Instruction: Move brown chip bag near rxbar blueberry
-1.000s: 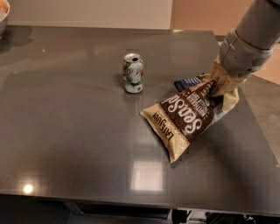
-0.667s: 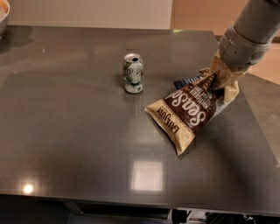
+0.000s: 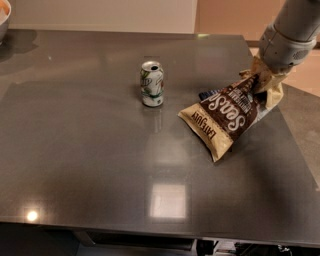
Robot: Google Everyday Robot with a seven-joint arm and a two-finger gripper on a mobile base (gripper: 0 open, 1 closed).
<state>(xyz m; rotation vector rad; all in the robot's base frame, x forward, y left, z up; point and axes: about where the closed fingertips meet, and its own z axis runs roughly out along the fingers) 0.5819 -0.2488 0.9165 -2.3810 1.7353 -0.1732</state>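
Observation:
The brown chip bag [image 3: 226, 117] is a large crinkly dark brown and cream bag on the right part of the grey table [image 3: 90, 165]. Its top right end is lifted and its lower left corner points toward the table's front. My gripper [image 3: 261, 84] is opening at the bag's upper right end, under the grey arm that comes in from the top right. The rxbar blueberry [image 3: 207, 94] is a small dark blue bar, mostly hidden behind the bag's upper left edge.
A green-and-white soda can [image 3: 152, 84] stands upright left of the bag, near the table's middle. The rim of a bowl [image 3: 4, 15] shows at the top left corner. The table's right edge runs just past the bag.
The gripper has pulled the bag's top end back and to the right. The bag now covers more of the blue bar. The can has not moved.

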